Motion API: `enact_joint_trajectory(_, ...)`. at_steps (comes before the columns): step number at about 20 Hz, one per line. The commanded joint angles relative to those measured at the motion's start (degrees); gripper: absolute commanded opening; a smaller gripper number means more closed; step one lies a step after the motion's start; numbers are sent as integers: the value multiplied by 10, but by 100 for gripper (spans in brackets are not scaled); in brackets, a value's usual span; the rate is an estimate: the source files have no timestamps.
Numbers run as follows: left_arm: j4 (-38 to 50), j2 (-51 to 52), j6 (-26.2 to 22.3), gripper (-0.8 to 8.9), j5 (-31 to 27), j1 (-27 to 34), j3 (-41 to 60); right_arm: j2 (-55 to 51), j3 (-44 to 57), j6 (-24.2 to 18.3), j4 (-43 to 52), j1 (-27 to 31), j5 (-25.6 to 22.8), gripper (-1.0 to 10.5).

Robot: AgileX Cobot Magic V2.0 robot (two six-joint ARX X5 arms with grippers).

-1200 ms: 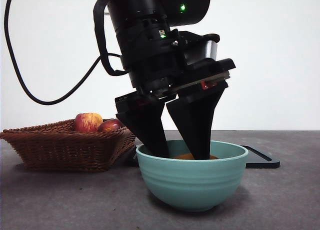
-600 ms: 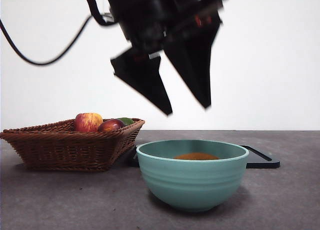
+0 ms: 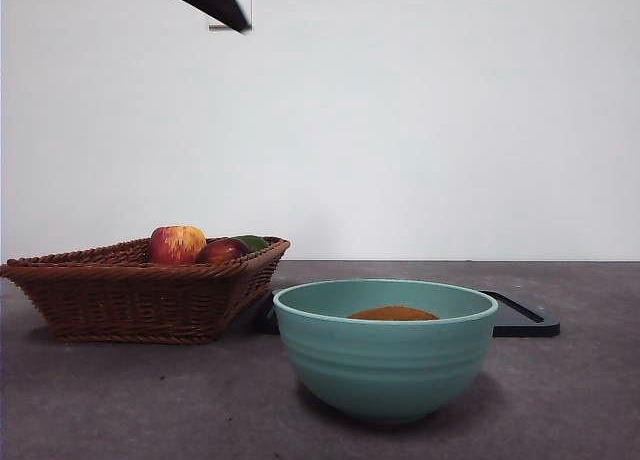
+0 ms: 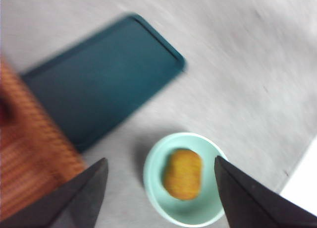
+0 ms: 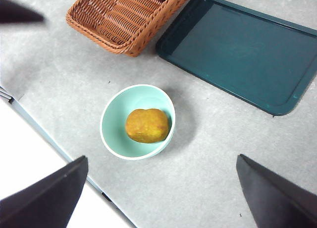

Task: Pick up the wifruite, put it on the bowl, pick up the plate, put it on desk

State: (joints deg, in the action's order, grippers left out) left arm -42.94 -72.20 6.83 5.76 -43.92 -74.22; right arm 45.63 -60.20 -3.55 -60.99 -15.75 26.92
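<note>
Wicker basket (image 3: 140,290) and dark tray (image 5: 242,52) flanking the bowl (image 3: 385,350)

Even bright light; left wrist view motion-blurred; soft shadow beside bowl (image 5: 137,122).

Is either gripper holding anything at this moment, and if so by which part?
Nothing is held. The left gripper and right gripper both hang open above the desk; the orange-brown fruit lies loose in the bowl.
</note>
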Motion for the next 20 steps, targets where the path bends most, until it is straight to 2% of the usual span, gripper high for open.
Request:
enact_joint_trajectory(1,-2,30,15,347,-1,23,-6,3,-12,5,5,-3,0,478)
enact_joint_trajectory(6,7,130,34,344,25,77,85,4,-12,5,5,-3,0,478)
enact_joint_trajectory(12,20,257,57,344,151,99,234,4,-11,5,5,-3,0,478)
enact_joint_trajectory(16,-3,294,50,344,189,99,252,4,-9,6,-3,-3,1,478)
enact_joint_trajectory(20,-4,299,48,344,190,99,252,4,-9,18,-5,-4,1,478)
